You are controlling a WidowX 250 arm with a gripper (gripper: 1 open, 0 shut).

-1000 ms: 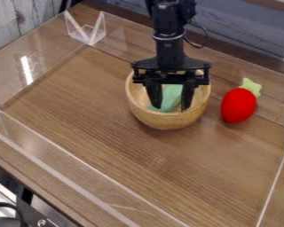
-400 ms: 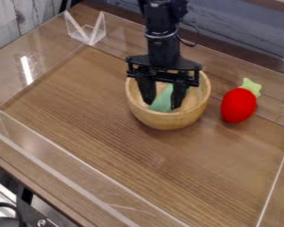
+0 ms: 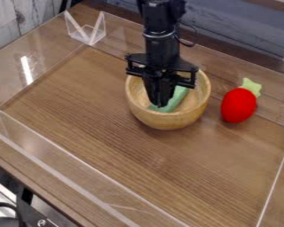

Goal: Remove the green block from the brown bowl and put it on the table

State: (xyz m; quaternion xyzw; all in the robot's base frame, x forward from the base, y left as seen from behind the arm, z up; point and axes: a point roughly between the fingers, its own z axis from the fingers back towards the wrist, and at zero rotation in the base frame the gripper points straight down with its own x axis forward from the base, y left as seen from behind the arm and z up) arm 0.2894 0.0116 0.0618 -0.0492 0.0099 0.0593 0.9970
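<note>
So your pincer (image 3: 166, 96) is coming straight down into the brown bowl (image 3: 169, 113) from above, and that makes sense: the thick rim walls off every side approach, so top-down is the only clean way at anything sitting in there. The fingers are pulled in tight together with nothing between them, beside the green block (image 3: 179, 94), which is inside the bowl, a bit toward 3 o'clock of the fingers. I'd read that as the grab still to be made.

The bowl itself sits around the middle of the desk (image 3: 132, 168), with the red strawberry toy (image 3: 238, 105) at its 3 o'clock, close by but not touching. If you carry the block out that way you've got less room, so the open wood at 6 to 8 o'clock looks like the easier drop spot to me.

Stuff you can't really see from here: the fingertips and the lower half of the block are buried behind the near rim and the fingers, so you can't tell how deep the fingertips are. The arm is cut off at the top edge. The clear acrylic walls (image 3: 85, 31) mostly show up as glare.
</note>
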